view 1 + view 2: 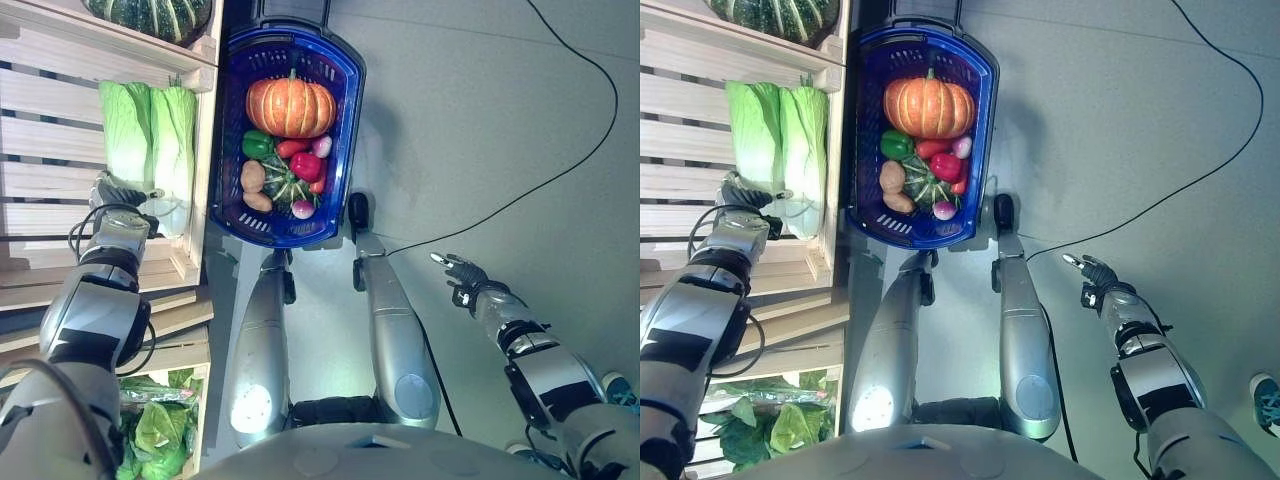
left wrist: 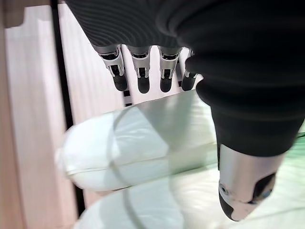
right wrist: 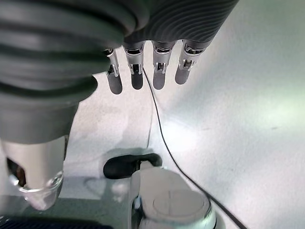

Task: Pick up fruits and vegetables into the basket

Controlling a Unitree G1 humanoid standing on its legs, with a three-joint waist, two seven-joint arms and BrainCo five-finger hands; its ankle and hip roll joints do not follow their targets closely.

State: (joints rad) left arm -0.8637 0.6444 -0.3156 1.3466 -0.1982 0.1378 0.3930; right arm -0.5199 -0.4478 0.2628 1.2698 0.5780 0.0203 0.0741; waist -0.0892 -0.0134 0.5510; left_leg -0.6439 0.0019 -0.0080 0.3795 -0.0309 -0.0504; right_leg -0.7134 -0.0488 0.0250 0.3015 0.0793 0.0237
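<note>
Two cabbages [image 1: 150, 135] on slatted wooden shelf [image 1: 40, 180], grey floor [image 1: 480, 130]

A grocery shop setting is suggested: produce is displayed on slatted wooden shelves [image 1: 60, 130], and a blue shopping basket [image 1: 340, 120] is filled with vegetables.

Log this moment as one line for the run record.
left hand: open, at the white ends of the cabbages on the wooden shelf | right hand: open, idle over floor | basket: holds pumpkin, peppers
</note>
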